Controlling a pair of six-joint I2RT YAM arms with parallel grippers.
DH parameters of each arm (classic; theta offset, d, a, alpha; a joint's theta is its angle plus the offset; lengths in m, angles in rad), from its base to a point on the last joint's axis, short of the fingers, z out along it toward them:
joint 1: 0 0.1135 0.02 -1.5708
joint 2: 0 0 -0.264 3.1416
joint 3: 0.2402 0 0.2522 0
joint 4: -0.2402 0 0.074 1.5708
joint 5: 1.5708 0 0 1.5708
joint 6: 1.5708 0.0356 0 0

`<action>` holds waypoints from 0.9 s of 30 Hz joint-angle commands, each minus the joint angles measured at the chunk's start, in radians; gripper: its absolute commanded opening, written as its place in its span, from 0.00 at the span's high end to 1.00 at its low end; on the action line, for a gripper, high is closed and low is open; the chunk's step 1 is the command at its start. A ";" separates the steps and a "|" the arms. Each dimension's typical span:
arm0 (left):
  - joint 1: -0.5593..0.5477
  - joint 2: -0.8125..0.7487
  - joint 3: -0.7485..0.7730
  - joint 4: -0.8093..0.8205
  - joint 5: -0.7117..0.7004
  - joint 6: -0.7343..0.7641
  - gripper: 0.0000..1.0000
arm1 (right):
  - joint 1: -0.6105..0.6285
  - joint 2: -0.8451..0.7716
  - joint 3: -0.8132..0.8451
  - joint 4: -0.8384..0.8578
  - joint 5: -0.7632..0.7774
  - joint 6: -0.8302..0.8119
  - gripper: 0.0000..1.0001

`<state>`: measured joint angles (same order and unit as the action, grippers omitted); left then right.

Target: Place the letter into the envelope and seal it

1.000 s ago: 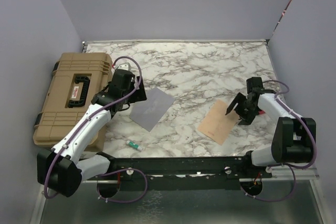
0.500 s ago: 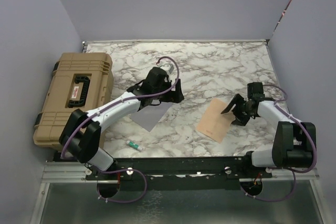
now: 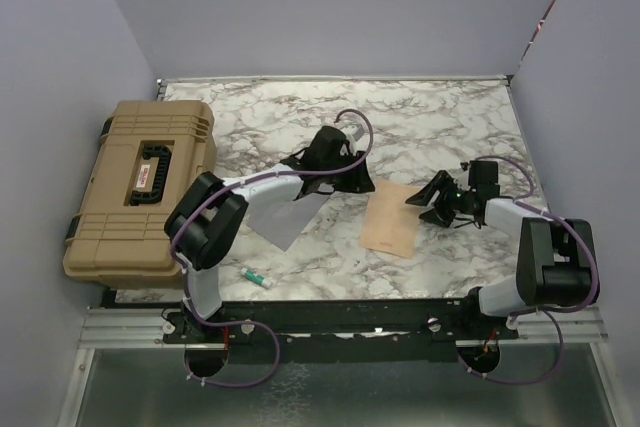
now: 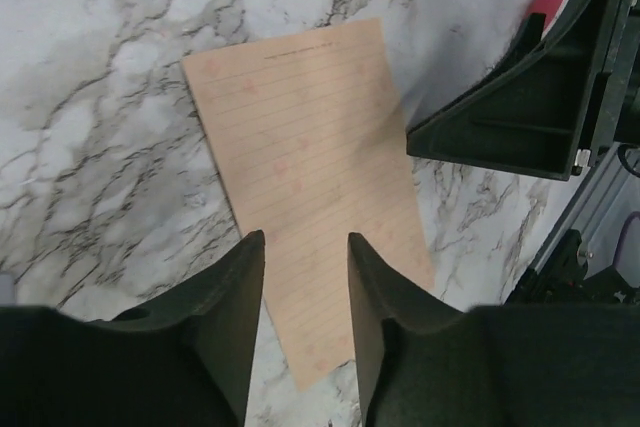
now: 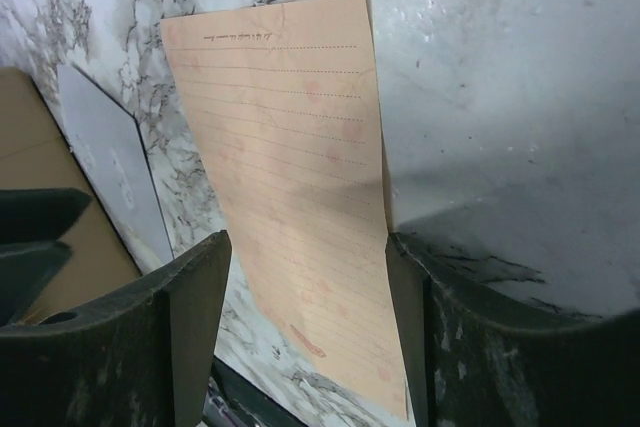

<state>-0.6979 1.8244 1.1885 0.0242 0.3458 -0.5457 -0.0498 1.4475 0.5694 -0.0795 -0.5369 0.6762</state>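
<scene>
Left claw (image 4: 305,244) hangs over one short end of the letter (image 4: 310,147), its two dark fingers standing a little apart with nothing between them; whether they touch the paper I cannot tell. The right claw (image 5: 305,247) sits low at the letter's right long edge with its jaws spread wide, one finger on each side of the sheet, gripping nothing.

The letter is a peach-tan rectangle lying flat on the marble table (image 3: 420,127), right of centre, between the two claws. Up close it carries fine ruled lines, a short printed heading at one end and faint pink marks scattered down the page.

The envelope (image 3: 290,215) is a plain light-grey sheet lying flat to the left of the letter, well apart from it, and the left arm reaches across its upper corner, hiding that part from above. A big tan hard case (image 3: 140,187) fills the left side of the table. A small white tube with a green tip (image 3: 254,276) lies near the front edge, below the envelope.

Only the overhead view shows the tube. The left wrist view takes in one finger (image 4: 520,117) of the right claw beside the letter's long edge, but not the envelope. The right wrist view shows the envelope beyond the letter, grey and unmarked.
</scene>
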 commanded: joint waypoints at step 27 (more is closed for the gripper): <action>-0.145 0.261 0.063 -0.236 -0.151 0.179 1.00 | 0.008 0.138 -0.011 0.155 -0.043 -0.129 0.36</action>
<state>-0.8398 2.0369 1.2911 -0.0895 0.2806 -0.4248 -0.0460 1.5089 0.5838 0.0776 -0.5064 0.6010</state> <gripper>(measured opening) 0.002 0.637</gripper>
